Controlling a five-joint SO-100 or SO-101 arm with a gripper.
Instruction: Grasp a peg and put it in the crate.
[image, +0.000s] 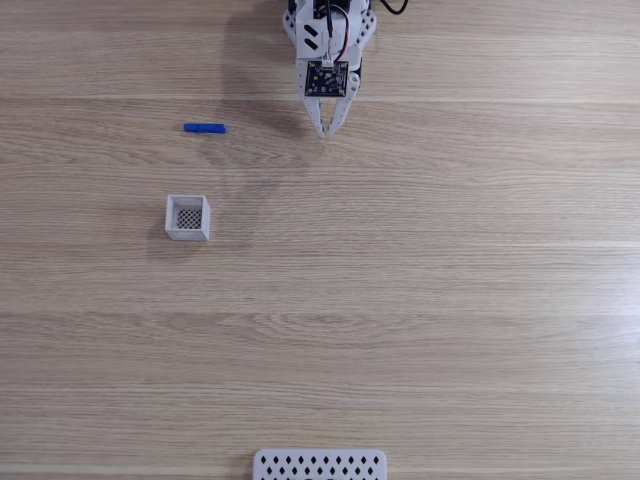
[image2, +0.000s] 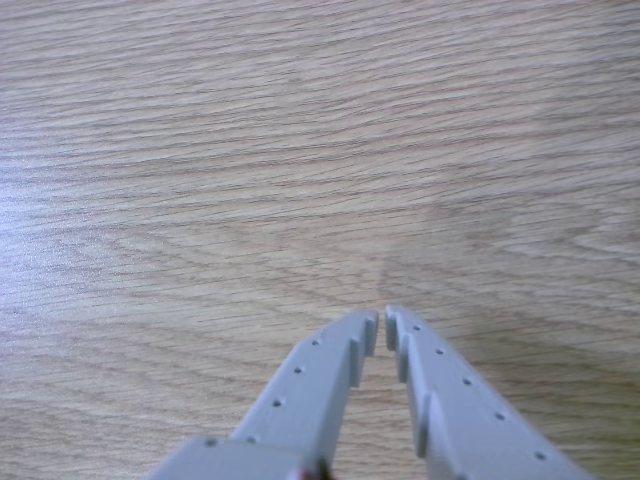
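A small blue peg (image: 204, 128) lies flat on the wooden table at the upper left of the fixed view. Below it stands the crate (image: 188, 217), a little white open box with a dark mesh floor and nothing inside. My gripper (image: 326, 131) hangs at the top centre, well to the right of the peg, its white fingers meeting at the tips with nothing between them. The other view looks down along the same gripper (image2: 382, 329): the two grey fingertips nearly touch over bare wood.
A wide flat white panel with diamond-shaped holes (image: 320, 465) sits at the bottom edge of the fixed view. The gripper's wrist and cables (image: 330, 25) occupy the top centre.
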